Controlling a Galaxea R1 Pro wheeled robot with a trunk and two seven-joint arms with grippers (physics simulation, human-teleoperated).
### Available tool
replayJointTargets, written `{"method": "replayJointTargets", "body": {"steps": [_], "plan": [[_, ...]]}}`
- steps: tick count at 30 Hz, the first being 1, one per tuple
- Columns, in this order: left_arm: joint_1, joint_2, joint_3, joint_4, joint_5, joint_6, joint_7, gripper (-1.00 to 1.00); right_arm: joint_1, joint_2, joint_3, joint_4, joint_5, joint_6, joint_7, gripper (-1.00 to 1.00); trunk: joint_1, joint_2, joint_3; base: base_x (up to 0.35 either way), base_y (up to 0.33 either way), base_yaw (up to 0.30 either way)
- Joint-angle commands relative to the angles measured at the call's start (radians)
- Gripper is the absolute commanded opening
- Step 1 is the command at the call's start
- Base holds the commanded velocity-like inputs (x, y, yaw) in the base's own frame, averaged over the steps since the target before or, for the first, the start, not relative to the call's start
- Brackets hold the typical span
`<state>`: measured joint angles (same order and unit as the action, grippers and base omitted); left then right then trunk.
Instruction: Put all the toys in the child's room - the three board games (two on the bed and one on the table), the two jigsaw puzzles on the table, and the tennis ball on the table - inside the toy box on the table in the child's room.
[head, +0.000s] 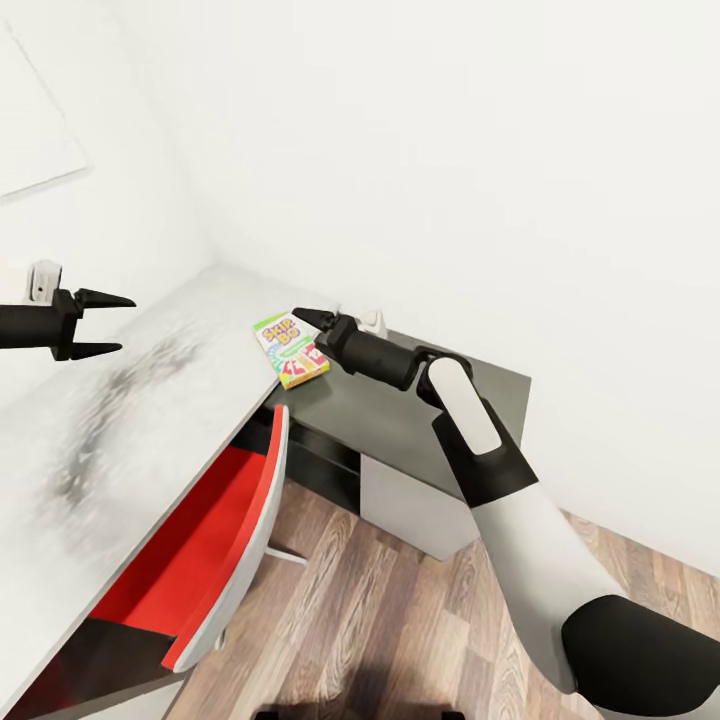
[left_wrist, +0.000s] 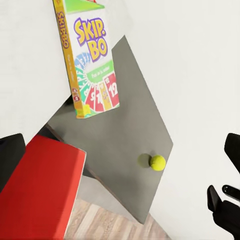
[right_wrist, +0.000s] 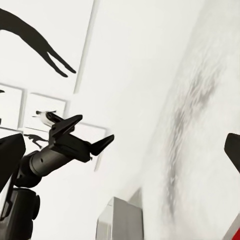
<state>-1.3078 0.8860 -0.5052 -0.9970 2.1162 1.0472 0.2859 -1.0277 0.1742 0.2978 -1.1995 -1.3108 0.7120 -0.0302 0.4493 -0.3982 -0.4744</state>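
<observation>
One of the board games, the orange-green Skip-Bo box (head: 290, 350), lies flat where the table's white top (head: 120, 440) meets its lower dark grey part (head: 400, 410). The left wrist view shows the same box (left_wrist: 90, 65) close up. The tennis ball (left_wrist: 157, 162) rests on the dark grey surface near the wall. My right gripper (head: 310, 330) hovers at the box's right edge. It is open, its fingers (right_wrist: 10, 155) wide apart with nothing between them. My left gripper (head: 100, 325) hangs open and empty above the white top, far left of the box, and appears again (right_wrist: 97, 126) in the right wrist view.
A red chair (head: 220, 540) with a pale shell is tucked under the table's front edge. A white drawer unit (head: 410, 510) stands under the dark grey part. Wooden floor (head: 400, 620) lies in front, and white walls close in behind.
</observation>
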Motion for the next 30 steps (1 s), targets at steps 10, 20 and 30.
{"method": "replayJointTargets", "body": {"steps": [10,20,30], "plan": [[0.011,-0.001,-0.038,0.000,0.011,0.000,0.005,1.00,0.009,0.000,-0.002,-0.005,-0.004,0.003,-0.002,1.00,0.001,-0.002,0.015,0.000,0.000,0.000],[0.046,0.000,-0.064,-0.001,0.012,0.000,0.003,1.00,0.010,0.000,0.002,-0.003,-0.001,0.003,-0.004,1.00,0.001,-0.002,0.031,0.000,0.000,0.000],[0.071,0.003,-0.070,-0.003,0.013,0.000,-0.068,1.00,0.026,0.000,0.002,-0.014,0.057,0.002,-0.001,1.00,0.001,-0.002,0.048,0.000,0.000,0.000]]}}
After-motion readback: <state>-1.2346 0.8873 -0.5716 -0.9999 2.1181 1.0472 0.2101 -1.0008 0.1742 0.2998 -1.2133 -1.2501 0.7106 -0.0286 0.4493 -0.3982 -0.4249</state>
